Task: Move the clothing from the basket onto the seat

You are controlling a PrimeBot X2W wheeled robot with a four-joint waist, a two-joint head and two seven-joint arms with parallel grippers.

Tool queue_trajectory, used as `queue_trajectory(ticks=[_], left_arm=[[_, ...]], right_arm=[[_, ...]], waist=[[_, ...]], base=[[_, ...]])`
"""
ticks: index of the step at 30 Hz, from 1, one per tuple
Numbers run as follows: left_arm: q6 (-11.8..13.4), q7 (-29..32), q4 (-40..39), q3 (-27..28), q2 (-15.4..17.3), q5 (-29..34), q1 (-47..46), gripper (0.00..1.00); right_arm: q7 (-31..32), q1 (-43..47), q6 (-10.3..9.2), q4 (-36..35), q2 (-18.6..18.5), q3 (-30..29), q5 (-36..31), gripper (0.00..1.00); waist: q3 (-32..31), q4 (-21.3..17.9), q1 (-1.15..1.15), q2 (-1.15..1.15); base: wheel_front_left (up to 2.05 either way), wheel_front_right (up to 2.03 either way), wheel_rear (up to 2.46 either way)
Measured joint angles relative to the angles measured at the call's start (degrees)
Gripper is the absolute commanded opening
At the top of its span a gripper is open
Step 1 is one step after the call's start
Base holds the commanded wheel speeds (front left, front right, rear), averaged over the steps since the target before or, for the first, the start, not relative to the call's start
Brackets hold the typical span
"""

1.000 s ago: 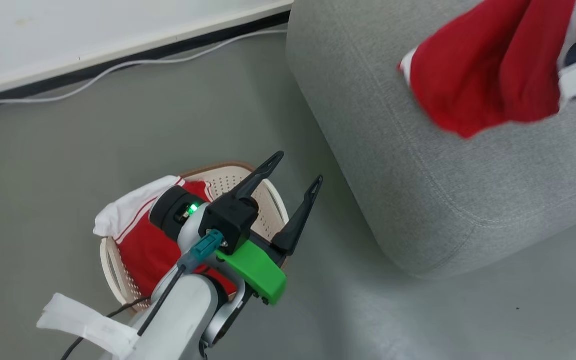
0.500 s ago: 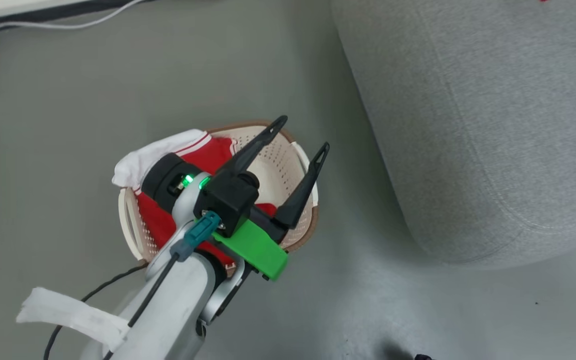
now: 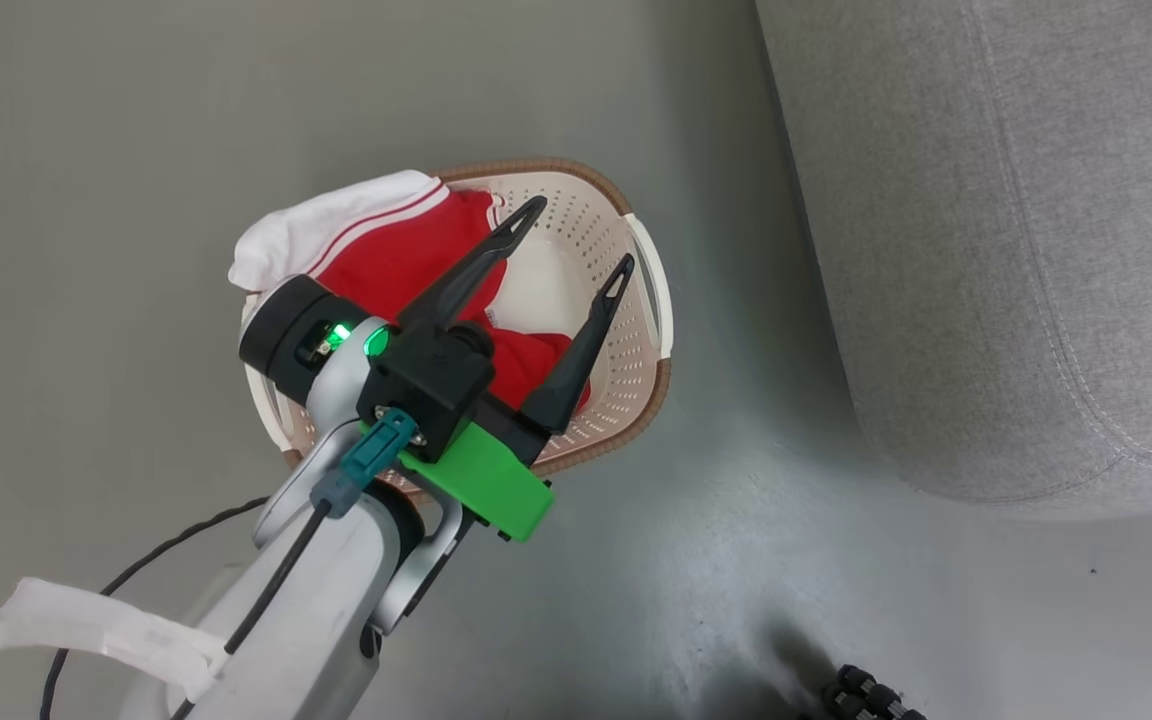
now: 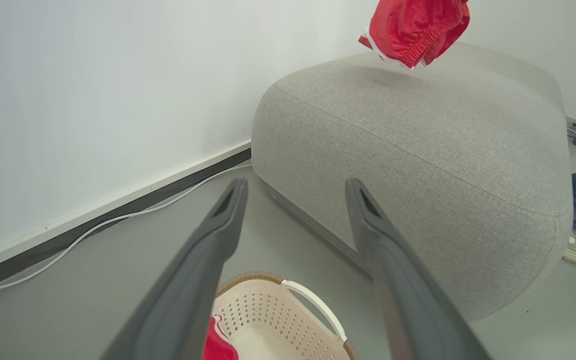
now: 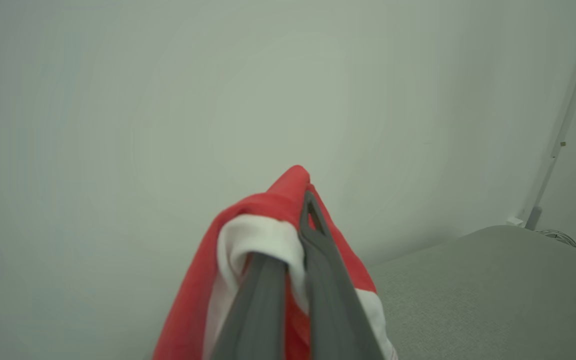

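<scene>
Left gripper: fingers spread wide, gripping nothing, positioned over the basket. The basket garment lies directly beneath and behind the fingers. It is red, and its white band is draped over the rim on the side away from the seat. The seat stands beside the basket, not touching it.

Right gripper: fingers pressed together, pinching the held garment, with red and white fabric folded over the fingertips. In the left wrist view, this garment hangs over the seat top.
</scene>
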Motion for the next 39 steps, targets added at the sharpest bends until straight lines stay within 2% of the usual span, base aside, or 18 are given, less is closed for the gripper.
queue_trajectory(ticks=[4, 8, 15, 19, 25, 27, 28, 29, 39], left_arm=[[0.0, 0.8, -0.7, 0.0, 0.3, 0.1, -0.1, 1.00], [0.2, 1.3, -1.0, 0.2, 0.8, 0.2, -0.2, 1.00], [0.4, 1.8, -1.6, 0.3, 1.7, 0.5, -0.2, 1.00], [0.4, 1.8, -1.6, 0.4, 2.1, 0.5, -0.2, 1.00], [0.4, 1.0, -1.5, 1.0, 2.2, 0.5, -0.2, 1.00], [0.4, 0.5, -1.3, 1.0, 2.2, 0.5, -0.2, 1.00], [0.4, 0.4, -1.2, 1.0, 2.2, 0.5, -0.2, 1.00], [0.4, 0.1, -1.0, 1.0, 2.1, 0.5, -0.2, 1.00], [0.4, -3.1, 1.2, 2.1, 1.8, -0.2, -0.2, 1.00]], right_arm=[[-2.2, 0.0, -0.56, 2.4, 0.6, -0.8, 0.0, 0.00], [-2.9, 0.5, -0.57, 3.9, 3.1, -0.1, 0.0, 0.00], [-3.8, 5.0, -0.51, 7.5, 10.4, 3.2, 0.1, 0.00], [-4.5, 6.9, -0.38, 9.4, 13.2, 4.1, 0.2, 0.00], [-5.2, 7.8, 1.12, 10.6, 15.5, 6.3, -1.1, 0.00], [-5.4, 8.1, 1.23, 11.0, 15.9, 6.4, -1.5, 0.45], [-5.7, 8.4, 1.29, 11.2, 15.9, 6.3, -1.5, 0.84], [-5.7, 8.6, 1.29, 11.4, 16.1, 6.0, -1.4, 1.00], [-5.8, 13.8, 2.69, 10.1, 18.6, 5.1, -2.5, 1.00]], waist=[[1.6, 0.0, 0.00, 0.00], [2.8, -0.2, 0.00, 0.00], [5.2, -1.0, 0.00, 0.00], [5.8, -1.5, 0.00, 0.00], [5.7, -2.2, 0.01, 0.00], [5.4, -2.4, 0.00, 0.00], [5.2, -2.4, 0.00, 0.00], [5.0, -2.4, 0.00, 0.00], [1.5, -2.7, 0.00, 0.00]], base=[[0.00, 0.00, 0.00], [0.00, 0.00, 0.00], [0.00, 0.00, 0.00], [0.00, 0.00, 0.00], [0.00, 0.00, 0.00], [0.00, 0.00, 0.00], [0.00, 0.00, 0.00], [0.00, 0.00, 0.00], [0.00, 0.00, 0.00]])
